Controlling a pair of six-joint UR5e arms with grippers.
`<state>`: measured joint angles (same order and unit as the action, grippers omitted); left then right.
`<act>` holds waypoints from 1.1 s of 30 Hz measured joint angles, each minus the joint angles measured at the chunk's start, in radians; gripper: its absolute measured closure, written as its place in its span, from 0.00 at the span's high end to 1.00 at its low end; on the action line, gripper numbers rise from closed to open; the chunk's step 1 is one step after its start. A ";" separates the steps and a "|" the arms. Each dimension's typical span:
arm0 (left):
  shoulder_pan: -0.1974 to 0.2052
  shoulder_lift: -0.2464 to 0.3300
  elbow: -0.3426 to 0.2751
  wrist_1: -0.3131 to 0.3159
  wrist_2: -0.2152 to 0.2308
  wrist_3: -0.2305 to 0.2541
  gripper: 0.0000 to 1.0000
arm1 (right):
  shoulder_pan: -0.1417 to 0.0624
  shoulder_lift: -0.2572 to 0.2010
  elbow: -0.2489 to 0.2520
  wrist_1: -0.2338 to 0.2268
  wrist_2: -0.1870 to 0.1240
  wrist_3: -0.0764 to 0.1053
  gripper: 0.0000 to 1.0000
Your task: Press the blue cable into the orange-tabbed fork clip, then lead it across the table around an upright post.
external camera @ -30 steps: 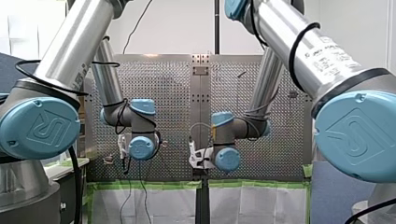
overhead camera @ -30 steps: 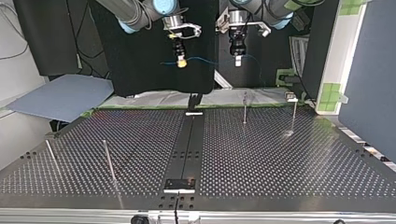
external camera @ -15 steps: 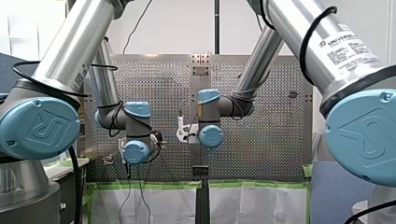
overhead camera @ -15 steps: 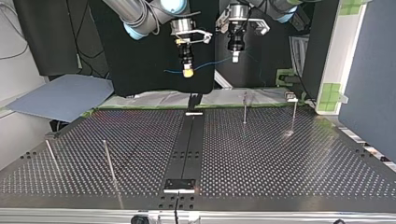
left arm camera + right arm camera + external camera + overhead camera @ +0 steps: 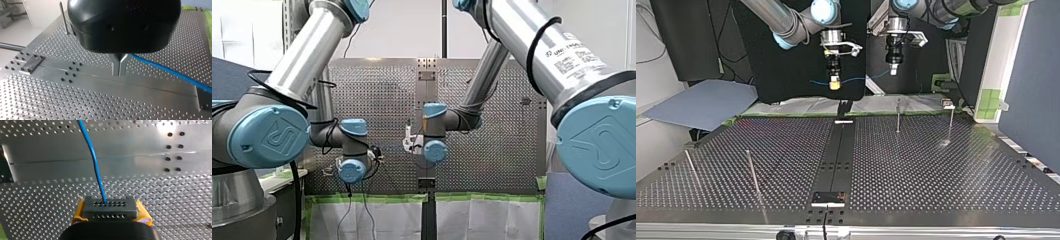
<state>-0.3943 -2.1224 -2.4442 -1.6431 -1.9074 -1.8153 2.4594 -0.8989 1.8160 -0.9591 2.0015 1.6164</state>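
Above the table's far edge in the top view, the thin blue cable [image 5: 856, 79] hangs slack between both grippers. My right gripper [image 5: 834, 85], with yellow pads, is shut on one end. My left gripper [image 5: 893, 71] is shut on the other. In the right wrist view the cable [image 5: 93, 157] leaves the grey block between the yellow pads [image 5: 142, 211] of my right gripper [image 5: 110, 207] and runs ahead over the plate. In the left wrist view the metal fingers of my left gripper [image 5: 119, 67] are pressed together, and the cable [image 5: 172, 73] trails away beside them. No orange-tabbed clip shows.
Thin upright posts stand on the perforated table [image 5: 936, 175]: one [image 5: 898, 116] and another [image 5: 950, 122] near the far edge, two more [image 5: 752, 171] [image 5: 691, 167] at the view's near left. A small fixture [image 5: 948, 104] sits at the far right corner. A dark centre strip [image 5: 838, 155] divides the plates.
In the top view my right gripper has moved right and down with the cable. My left gripper has dropped a little. In the front view both wrists have shifted left.
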 joint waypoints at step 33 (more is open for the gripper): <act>0.227 -0.277 0.143 0.039 0.095 0.048 0.00 | -0.043 0.288 -0.252 0.098 -0.085 0.042 0.00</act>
<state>-0.1676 -2.3992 -2.3009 -1.6045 -1.8124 -1.7670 2.4160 -0.6111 1.5636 -0.8607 1.9170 1.6585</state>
